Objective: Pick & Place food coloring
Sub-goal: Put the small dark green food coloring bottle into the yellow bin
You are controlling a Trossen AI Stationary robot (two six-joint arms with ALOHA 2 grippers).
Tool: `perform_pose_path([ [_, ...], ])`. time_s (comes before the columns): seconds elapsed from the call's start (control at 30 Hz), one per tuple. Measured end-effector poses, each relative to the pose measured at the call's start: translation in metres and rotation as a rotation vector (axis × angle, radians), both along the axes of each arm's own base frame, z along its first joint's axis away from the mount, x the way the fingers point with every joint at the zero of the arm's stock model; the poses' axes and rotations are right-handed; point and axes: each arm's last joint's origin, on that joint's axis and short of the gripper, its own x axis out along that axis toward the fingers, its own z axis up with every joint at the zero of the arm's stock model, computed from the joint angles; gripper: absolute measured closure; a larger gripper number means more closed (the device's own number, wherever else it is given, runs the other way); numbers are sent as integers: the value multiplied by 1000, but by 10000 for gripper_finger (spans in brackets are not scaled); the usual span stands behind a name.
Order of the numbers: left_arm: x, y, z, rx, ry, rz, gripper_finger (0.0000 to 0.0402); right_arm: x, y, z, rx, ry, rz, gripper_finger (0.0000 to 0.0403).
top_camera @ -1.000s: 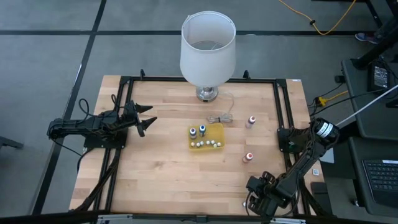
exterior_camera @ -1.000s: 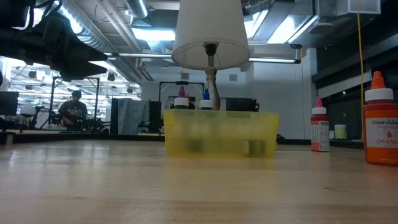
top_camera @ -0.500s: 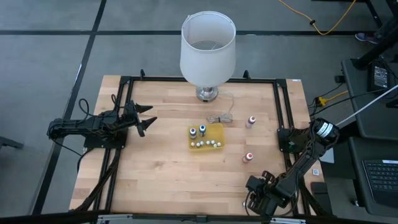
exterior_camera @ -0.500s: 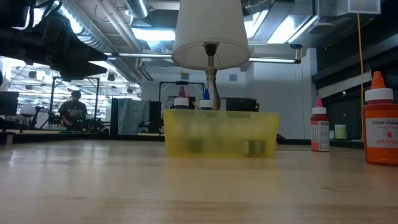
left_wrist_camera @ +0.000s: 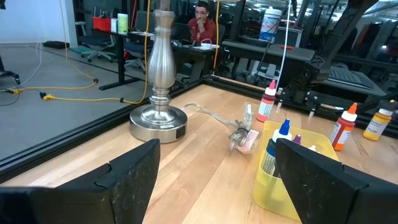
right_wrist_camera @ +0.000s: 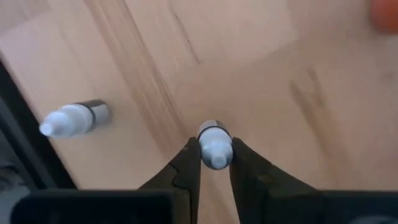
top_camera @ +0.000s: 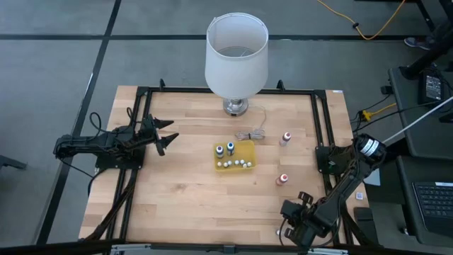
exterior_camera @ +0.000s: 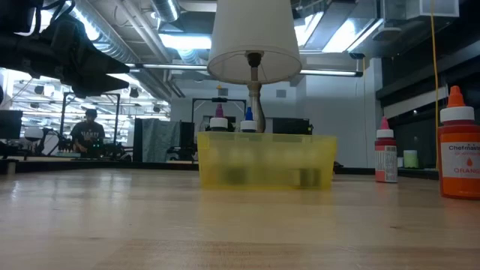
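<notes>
Bench [top_camera: 184,191]: light wood inside a dark frame, with both arms mounted at its sides.

Right tool [right_wrist_camera: 214,163]: low at the near right corner of the bench, its fingers [right_wrist_camera: 186,163] pressed in on either side of a small white-capped bottle [right_wrist_camera: 214,143]. We take this as the grip step of a pick. The bottle points up toward the wrist, gripped near its cap, which should let it be lifted clear. In the high view the tool [top_camera: 301,219] covers the bottle, so we cannot say there whether it rests on the wood or is already raised.

Second white bottle [right_wrist_camera: 74,118]: standing upright near the frame rail, just beside the gripped one and not touching it. Probably next in line.

Tray [top_camera: 246,150]: yellow, at bench centre, and we judge it the drop-off, since it already holds a row of small white-topped bottles [top_camera: 236,164] along its near edge and one purple-topped and one blue-topped standing at its far left.

Red-topped bottle [top_camera: 287,137]: upright, right of the tray, well apart from it.

Orange-topped bottle [top_camera: 282,178]: upright, nearer the right tool, between it and the tray.

Left tool [top_camera: 164,134]: waiting at the left edge, fingers spread wide and holding nothing.

Lamp [top_camera: 236,60]: white shade, metal base at the far edge, its cord trailing toward the tray; an obstacle only.
</notes>
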Motion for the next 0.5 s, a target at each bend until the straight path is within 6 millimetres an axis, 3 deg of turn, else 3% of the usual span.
perform_pose_path([
  [0.23,0,0,0,0,0,0,89,20,-9,37,-25,0,105,332],
  [0.5,0,0,0,0,0,0,91,61,-34,80,-55,-16,235,331],
])
